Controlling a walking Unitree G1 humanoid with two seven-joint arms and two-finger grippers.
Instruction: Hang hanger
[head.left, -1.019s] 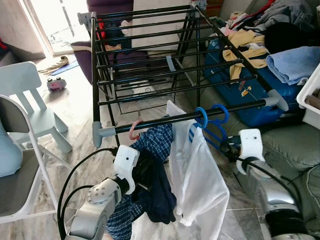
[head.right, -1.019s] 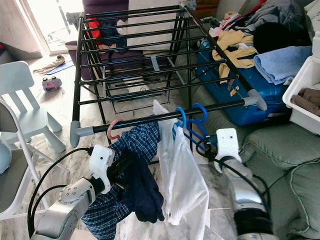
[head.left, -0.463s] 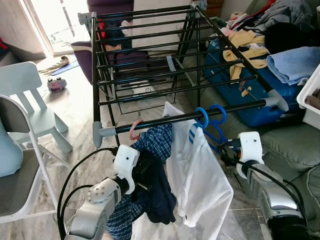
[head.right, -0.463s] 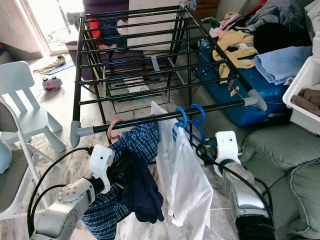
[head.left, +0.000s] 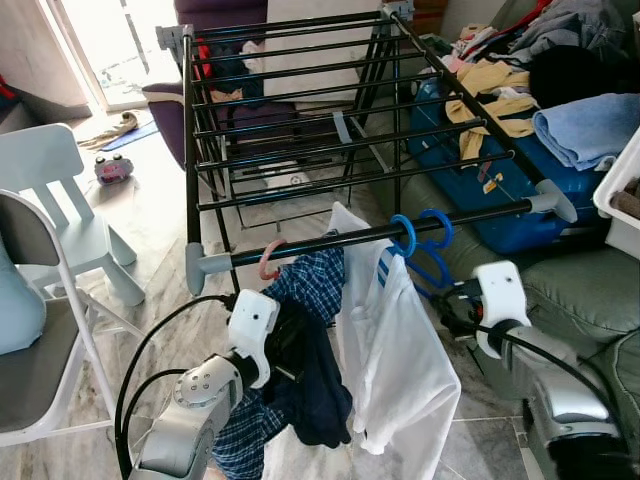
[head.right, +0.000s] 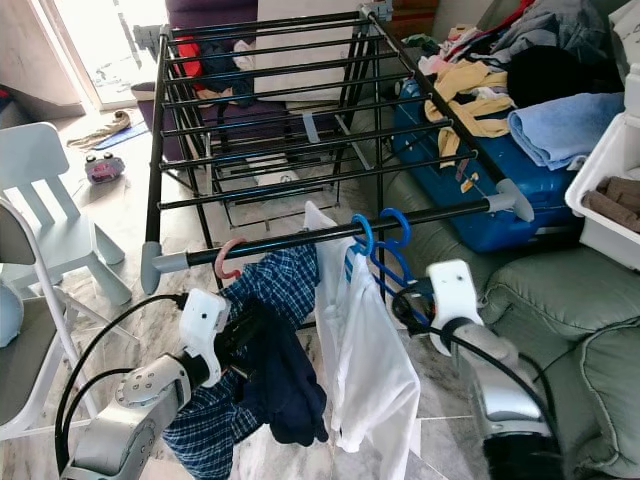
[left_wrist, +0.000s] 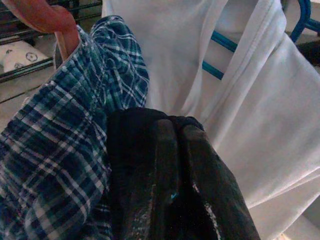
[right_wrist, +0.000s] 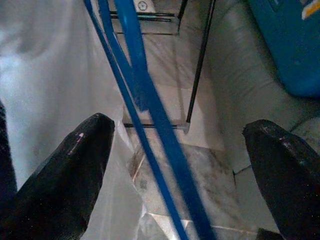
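Observation:
A black drying rack's front rail (head.left: 320, 243) carries a pink hanger (head.left: 268, 258) with a blue plaid shirt (head.left: 315, 280). Further right on the rail hook two blue hangers (head.left: 420, 240), one holding a white shirt (head.left: 400, 370). My left gripper (left_wrist: 175, 165) is shut on a dark garment (head.left: 315, 390) that hangs with the plaid shirt below the rail. My right gripper (right_wrist: 176, 125) is open just below and right of the blue hooks. Its fingers (right_wrist: 65, 165) stand wide apart with the thin blue bars of a hanger (right_wrist: 145, 100) running between them, touching neither.
A grey sofa (head.left: 580, 290) is close behind my right arm. A blue suitcase (head.left: 480, 150) heaped with clothes stands beyond it, and a white basket (head.left: 620, 190) sits at the right edge. A pale child's chair (head.left: 60, 200) and a grey chair (head.left: 30, 340) stand on the left.
The white shirt swung out to the right and has fallen back. My right wrist shifted slightly near the blue hangers. The left arm has not moved.

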